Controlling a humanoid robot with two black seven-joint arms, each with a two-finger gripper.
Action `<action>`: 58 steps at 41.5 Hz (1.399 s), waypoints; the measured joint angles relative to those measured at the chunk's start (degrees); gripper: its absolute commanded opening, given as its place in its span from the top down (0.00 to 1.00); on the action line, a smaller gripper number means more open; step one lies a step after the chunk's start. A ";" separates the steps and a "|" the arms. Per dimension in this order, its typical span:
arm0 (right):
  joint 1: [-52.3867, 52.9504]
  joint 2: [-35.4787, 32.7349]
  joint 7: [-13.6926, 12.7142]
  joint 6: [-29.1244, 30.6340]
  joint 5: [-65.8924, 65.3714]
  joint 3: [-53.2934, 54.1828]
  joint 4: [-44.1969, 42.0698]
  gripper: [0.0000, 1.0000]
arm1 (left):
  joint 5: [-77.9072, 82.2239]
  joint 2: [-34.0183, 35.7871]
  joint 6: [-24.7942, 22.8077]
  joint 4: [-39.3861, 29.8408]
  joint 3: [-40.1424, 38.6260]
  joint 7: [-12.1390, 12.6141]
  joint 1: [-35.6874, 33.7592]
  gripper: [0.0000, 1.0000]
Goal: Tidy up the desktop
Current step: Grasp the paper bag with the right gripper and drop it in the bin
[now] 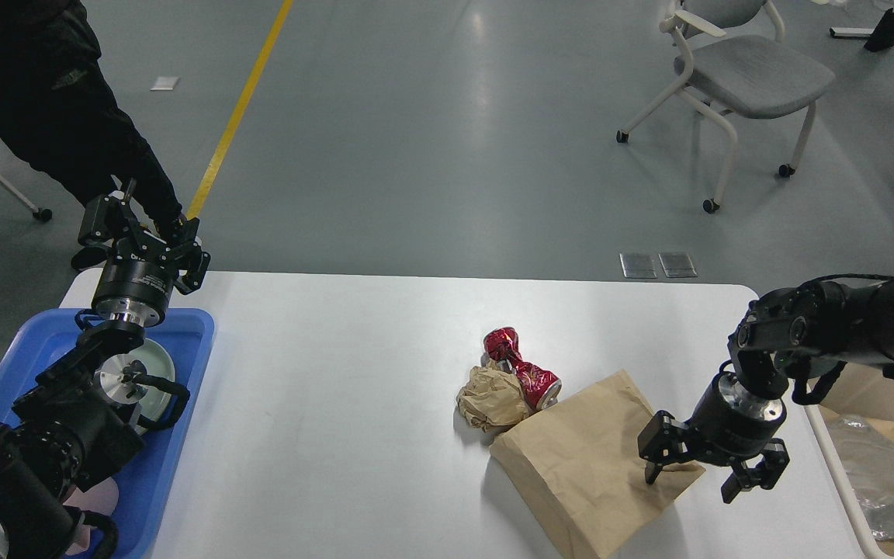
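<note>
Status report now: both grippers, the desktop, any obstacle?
Left gripper open, empty, raised above blue plastic tray. Right gripper open over flat brown paper bag. White desktop still holds crushed red can, crumpled paper ball.

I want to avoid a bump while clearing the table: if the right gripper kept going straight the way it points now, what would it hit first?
Most likely the brown paper bag. The right gripper points down with fingers spread over the bag's right corner, so it should meet the bag, then the desktop beneath. Its height above the bag is hard to judge.
</note>
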 measured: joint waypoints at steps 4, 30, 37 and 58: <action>-1.89 -0.38 -0.04 -0.21 -0.09 1.63 -0.38 0.00 | 0.00 -0.01 0.00 0.00 0.03 0.00 0.00 0.03; -6.10 -5.26 -0.25 -12.40 0.47 1.16 -1.95 1.00 | 0.00 -0.03 0.00 0.00 -0.01 0.00 0.02 0.03; -5.59 -9.87 -0.27 -18.48 0.36 0.41 -2.04 1.00 | 0.00 -0.03 0.00 0.00 -0.01 0.00 0.03 0.03; 16.01 -27.10 0.03 -19.67 0.19 3.05 2.97 1.00 | 0.00 -0.03 0.00 0.00 0.02 0.00 0.02 0.03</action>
